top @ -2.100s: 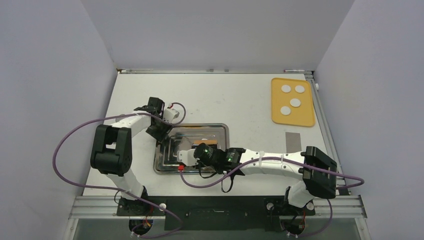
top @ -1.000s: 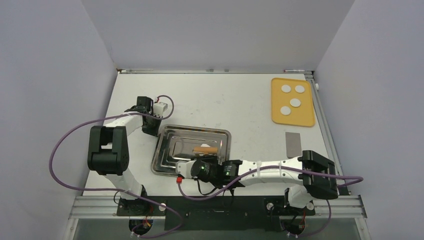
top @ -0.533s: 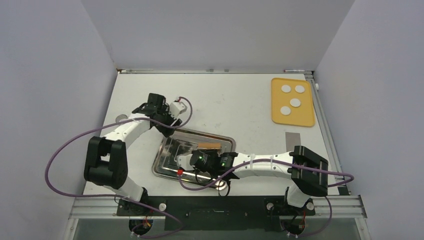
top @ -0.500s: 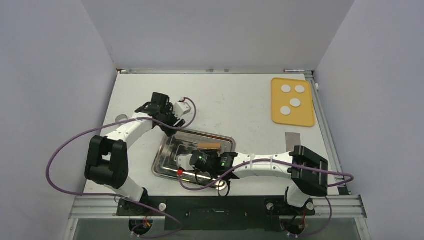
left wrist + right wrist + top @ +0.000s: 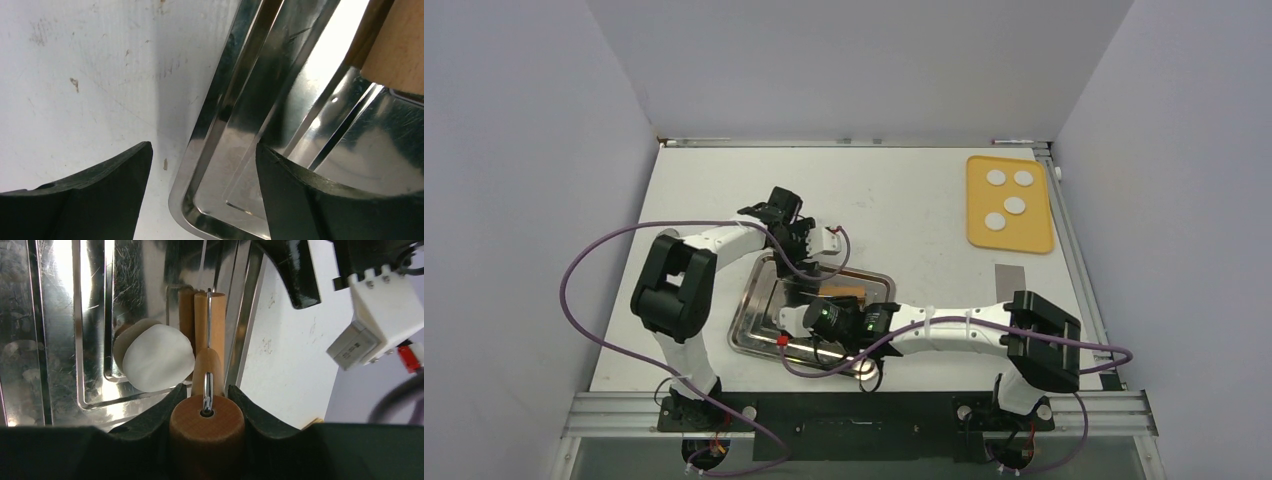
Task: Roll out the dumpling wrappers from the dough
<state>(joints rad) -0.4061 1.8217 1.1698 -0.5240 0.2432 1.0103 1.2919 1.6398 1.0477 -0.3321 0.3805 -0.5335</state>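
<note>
In the right wrist view my right gripper is shut on the wooden handle of a rolling pin, whose roller lies along the rim of a steel tray. A white lump of dough sits in the tray beside the roller. From above, the right gripper is over the tray. My left gripper is at the tray's far rim. Its fingers stand open astride the rim, gripping nothing. Several dumpling wrappers, small white discs, lie on a yellow board at the far right.
A grey rectangular piece lies on the table below the yellow board. Purple cables loop from both arms over the near side of the table. Walls close in the table on the left, the back and the right.
My left gripper has let go of the tray's far left corner, opened, and swung right along the far rim. The tray has turned slightly. The right gripper keeps its hold on the rolling pin.
</note>
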